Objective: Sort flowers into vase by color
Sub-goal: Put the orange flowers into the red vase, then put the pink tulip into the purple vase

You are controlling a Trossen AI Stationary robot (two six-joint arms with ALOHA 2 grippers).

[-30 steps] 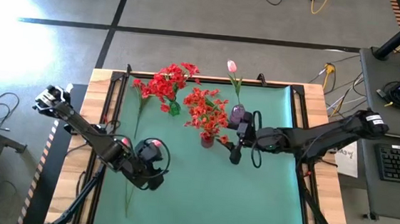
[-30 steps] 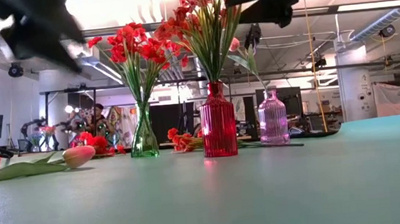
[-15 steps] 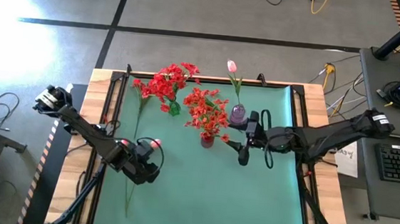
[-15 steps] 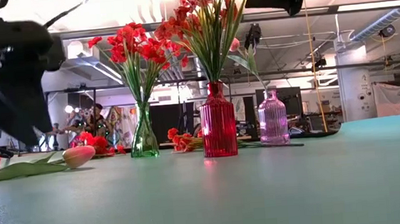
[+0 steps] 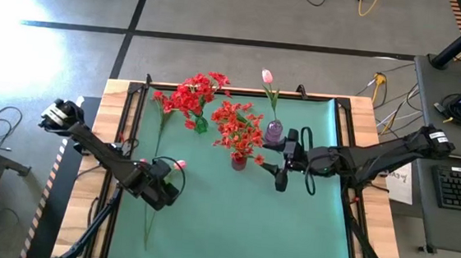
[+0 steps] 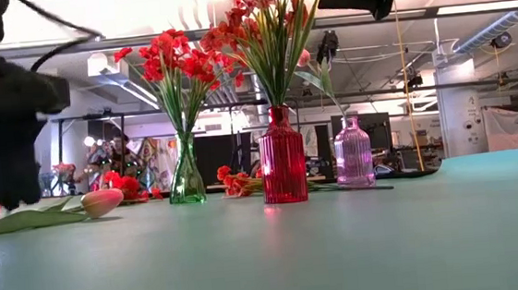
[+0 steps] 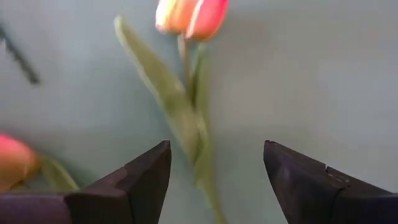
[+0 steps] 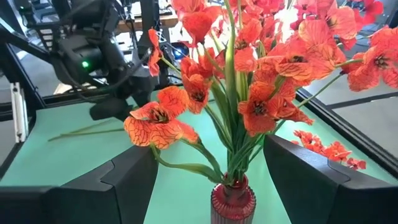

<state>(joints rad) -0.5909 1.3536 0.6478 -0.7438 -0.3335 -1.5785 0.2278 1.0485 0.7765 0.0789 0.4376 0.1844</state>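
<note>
- Tulips lie loose on the green mat point(image 5: 231, 220) at the lower left of the high view; one pink bud point(image 5: 181, 165) shows just beside the left gripper point(image 5: 163, 194), its stem point(image 7: 186, 118) running down between the fingers in the left wrist view.
- Left gripper: jaws apart, straddling the stem and leaf, nothing clamped. A second bud point(image 7: 13, 158) lies at the left edge of that view.
- Right gripper point(image 5: 281, 161): centre-right of the high view, fingers wide, empty, facing the red vase point(image 8: 231, 202) with its orange-red blossoms point(image 8: 249, 74).
- Three vases in a row, low view centre: green vase point(image 6: 186, 174) with red blossoms, red vase, pink vase point(image 6: 353, 154) with one tulip point(image 5: 267, 77).
- A loose red sprig point(image 5: 160, 107) lies at the mat's upper left.
- Risks, judged: jaws may close on the leaf alone and the stem slips out; the thin stem may flatten against the mat and be missed; the neighbouring bud may be dragged along.
- Long stem could swing into the standing vases during the carry.
</note>
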